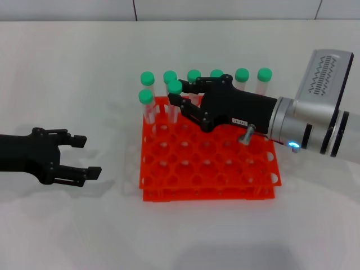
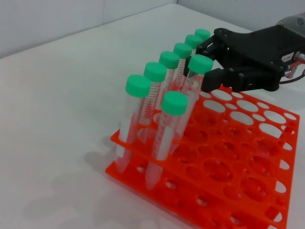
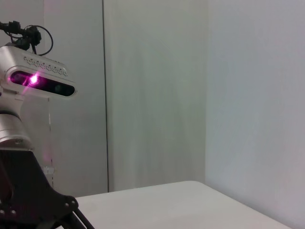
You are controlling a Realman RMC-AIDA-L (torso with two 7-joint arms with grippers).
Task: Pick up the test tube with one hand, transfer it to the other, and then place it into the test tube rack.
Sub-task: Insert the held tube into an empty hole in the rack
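Observation:
The test tube (image 1: 175, 87), clear with a green cap, stands tilted in a hole near the back left of the orange test tube rack (image 1: 208, 180). My right gripper (image 1: 176, 93), black with a small white label, reaches over the rack from the right and is shut on the tube just under its cap. The left wrist view shows the same tube (image 2: 200, 63) leaning between that gripper's fingers (image 2: 214, 78), above the rack (image 2: 238, 167). My left gripper (image 1: 87, 154) hovers open and empty over the table, left of the rack. The right wrist view shows no tube or rack.
Several more green-capped tubes (image 1: 217, 73) stand along the rack's back row, and one (image 1: 145, 97) in its left column. The rack's other holes are empty. White table surrounds the rack; a wall runs behind it.

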